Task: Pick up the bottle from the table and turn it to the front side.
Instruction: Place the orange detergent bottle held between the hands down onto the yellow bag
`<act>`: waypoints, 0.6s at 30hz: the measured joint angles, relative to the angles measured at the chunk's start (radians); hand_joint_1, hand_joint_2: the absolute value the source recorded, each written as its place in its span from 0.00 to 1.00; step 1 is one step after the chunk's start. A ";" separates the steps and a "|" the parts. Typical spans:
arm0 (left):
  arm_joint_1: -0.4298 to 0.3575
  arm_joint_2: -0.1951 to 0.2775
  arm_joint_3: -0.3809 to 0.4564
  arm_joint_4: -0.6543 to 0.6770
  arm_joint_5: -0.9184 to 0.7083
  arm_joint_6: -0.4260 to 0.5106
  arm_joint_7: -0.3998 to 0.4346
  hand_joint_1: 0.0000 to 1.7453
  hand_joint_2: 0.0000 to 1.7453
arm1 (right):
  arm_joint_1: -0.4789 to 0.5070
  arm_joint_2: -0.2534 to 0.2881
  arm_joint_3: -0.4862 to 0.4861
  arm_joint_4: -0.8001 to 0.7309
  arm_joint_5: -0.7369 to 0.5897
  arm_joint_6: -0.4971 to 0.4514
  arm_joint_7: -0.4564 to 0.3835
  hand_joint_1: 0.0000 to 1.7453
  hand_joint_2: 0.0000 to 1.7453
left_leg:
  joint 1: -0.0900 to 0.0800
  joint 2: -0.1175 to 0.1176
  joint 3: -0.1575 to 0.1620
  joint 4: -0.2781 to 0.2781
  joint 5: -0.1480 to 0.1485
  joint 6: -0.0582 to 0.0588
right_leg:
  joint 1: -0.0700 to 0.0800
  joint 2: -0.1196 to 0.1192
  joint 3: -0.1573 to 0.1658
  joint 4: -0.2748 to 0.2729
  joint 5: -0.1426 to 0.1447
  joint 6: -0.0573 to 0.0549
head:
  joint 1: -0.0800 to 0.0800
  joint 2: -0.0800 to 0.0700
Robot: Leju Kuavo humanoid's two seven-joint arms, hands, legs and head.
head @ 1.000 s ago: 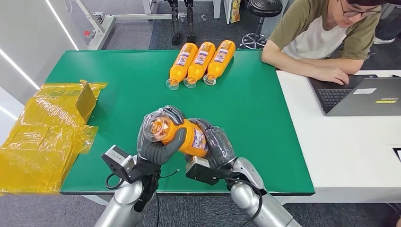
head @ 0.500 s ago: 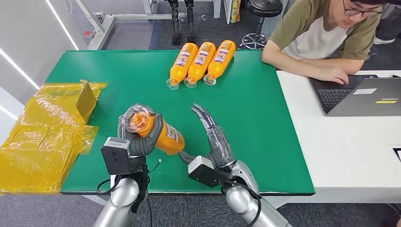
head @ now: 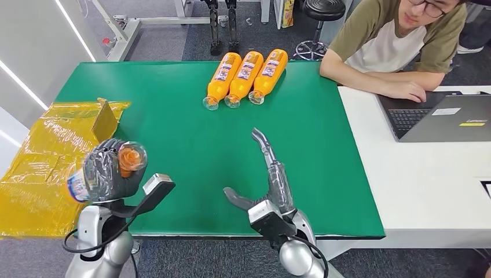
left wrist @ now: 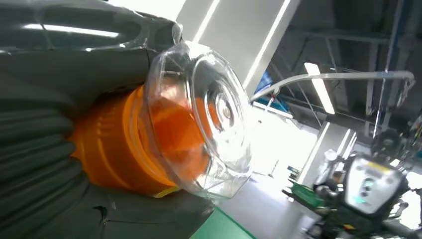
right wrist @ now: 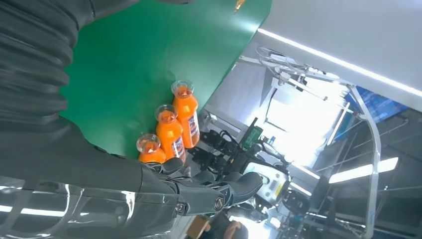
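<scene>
My left hand [head: 107,174] grips an orange bottle [head: 128,159] at the table's front left, over the yellow plastic; its clear cap points toward the camera. The left wrist view has that bottle [left wrist: 164,134] close up, its clear cap outward and my dark fingers wrapped around its body. My right hand [head: 269,179] stands apart to the right above the green table [head: 173,116], fingers straight and spread, holding nothing. In the right wrist view the hand [right wrist: 209,191] stretches toward the three lying bottles [right wrist: 169,132].
Three more orange bottles [head: 246,75] lie side by side at the table's far edge. Crumpled yellow plastic [head: 49,168] covers the left end. A person [head: 399,40] sits at the white table [head: 417,174] on the right with a laptop [head: 446,116].
My left hand has carried the bottle away to the left, off the right hand, and turned its cap toward the camera. My right hand let go and opened, staying near the table's front.
</scene>
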 joint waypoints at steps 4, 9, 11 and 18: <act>-0.024 0.126 0.010 0.075 -0.036 -0.028 -0.037 1.00 1.00 | 0.021 -0.001 0.000 -0.012 -0.025 -0.005 -0.019 0.00 1.00 | 0.000 0.000 0.000 0.000 0.000 0.000 | 0.000 0.000 0.000 0.000 0.000 0.000 | 0.000 0.000; -0.102 0.258 0.007 0.249 -0.061 -0.045 -0.098 1.00 1.00 | 0.044 -0.002 0.000 -0.043 -0.037 -0.006 -0.029 0.00 1.00 | 0.000 0.001 0.000 0.000 0.001 -0.001 | 0.000 0.001 -0.001 0.001 0.000 -0.001 | 0.000 0.000; -0.127 0.293 0.000 0.321 -0.081 -0.054 -0.119 1.00 1.00 | 0.052 -0.002 0.000 -0.056 -0.041 -0.005 -0.029 0.00 1.00 | 0.000 0.002 0.000 0.000 0.001 -0.001 | 0.000 0.002 -0.001 0.001 0.000 -0.001 | 0.000 0.000; -0.184 0.357 -0.038 0.477 -0.120 -0.100 -0.192 1.00 1.00 | 0.072 -0.002 0.000 -0.079 -0.039 -0.002 -0.031 0.00 1.00 | 0.000 0.003 0.000 0.000 0.000 -0.002 | 0.000 0.003 -0.002 0.001 0.001 -0.001 | 0.000 0.000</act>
